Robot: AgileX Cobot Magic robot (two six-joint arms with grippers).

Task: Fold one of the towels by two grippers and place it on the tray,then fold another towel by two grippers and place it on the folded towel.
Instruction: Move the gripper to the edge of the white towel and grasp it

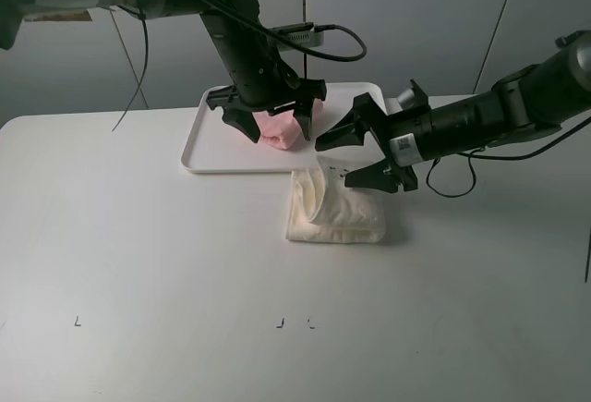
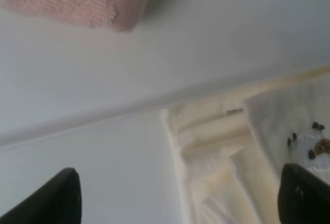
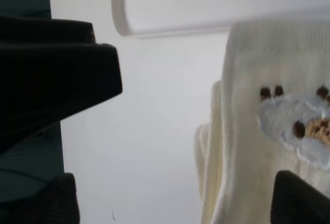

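Towels both folded. Cream-white towel (image 1: 337, 210) flat on tabletop (image 1: 138, 263), just below tray (image 1: 208, 151) front rim, right of frame centre; long axis roughly left-right, thick folded edge facing left. Pink towel (image 1: 282, 137) bunched on tray, upper centre. Left gripper (image 1: 275, 129) over pink towel, jaws released. Right gripper (image 1: 334, 165) over cream-white towel's upper edge, jaws spread, holding nothing.

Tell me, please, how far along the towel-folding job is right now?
Done: the pale pink terry-cloth towel lies folded on the flat white plastic tray. In hand: the cream-white terry-cloth towel sits folded on the table beside the tray, with the open right gripper over it and the open left gripper above the pink one; neither holds anything. Left: placing the cream towel on the pink one.
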